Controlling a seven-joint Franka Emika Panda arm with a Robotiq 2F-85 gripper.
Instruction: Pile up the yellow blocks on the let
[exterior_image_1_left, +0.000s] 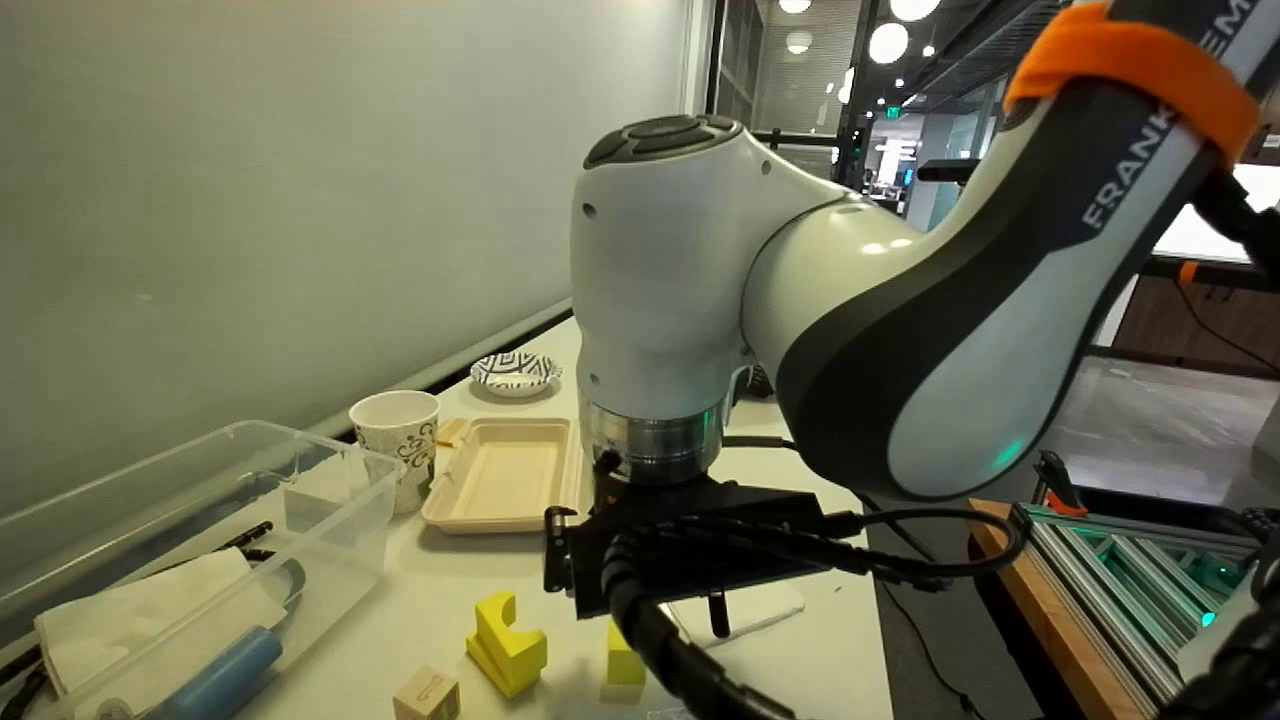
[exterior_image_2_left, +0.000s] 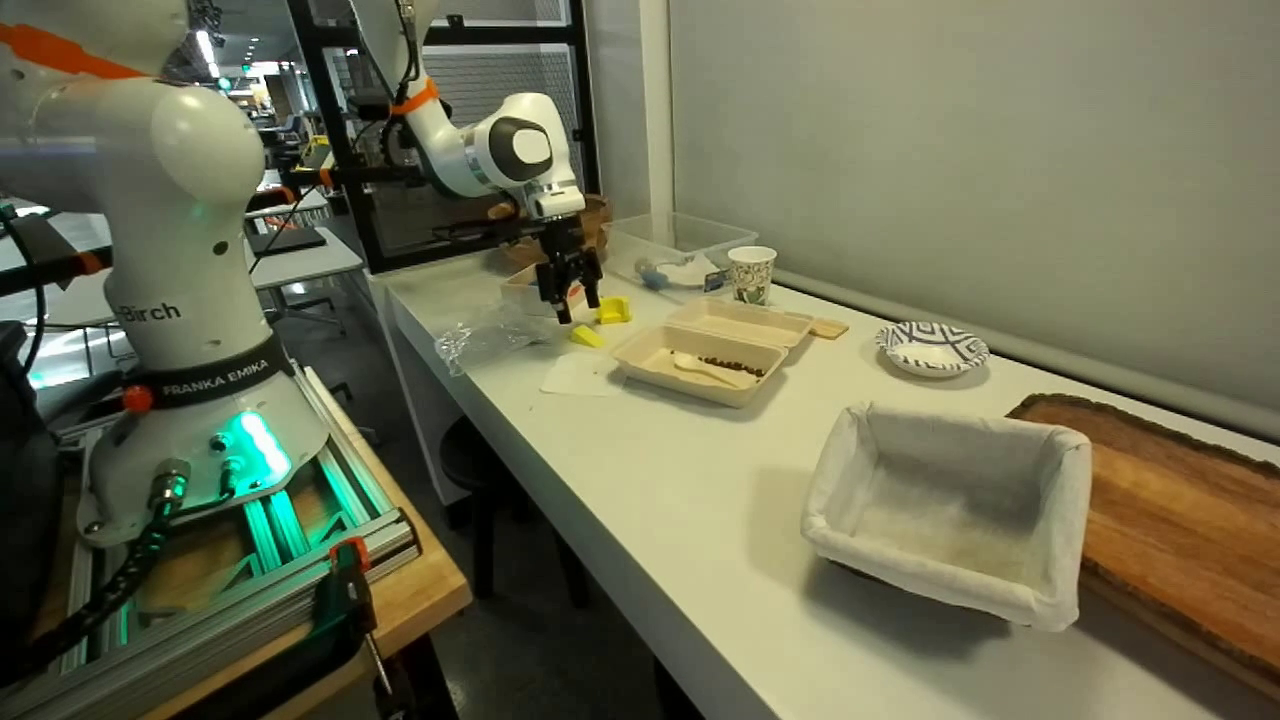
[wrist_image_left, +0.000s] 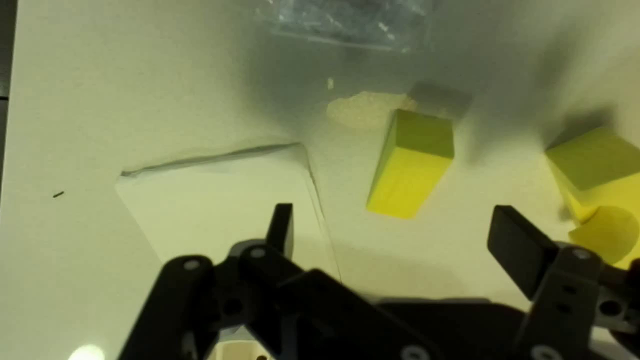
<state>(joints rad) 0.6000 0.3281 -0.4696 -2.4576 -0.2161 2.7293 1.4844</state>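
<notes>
Above the white desk (exterior_image_2_left: 680, 480), the gripper (wrist_image_left: 395, 227) hovers, jaws wide apart and empty; it should centre over the smaller yellow block (wrist_image_left: 412, 165), then descend straight.

Smooth, matt faces on your yellow blocks (wrist_image_left: 412, 167), crinkled gloss on that plastic film (wrist_image_left: 350, 20), matt paper in the napkin (wrist_image_left: 225, 200); your table (exterior_image_2_left: 640, 480) runs smooth, creased cloth makes the basket liner (exterior_image_2_left: 930, 575), and there's grained wood in the board (exterior_image_2_left: 1190, 530), its edge rough!
</notes>
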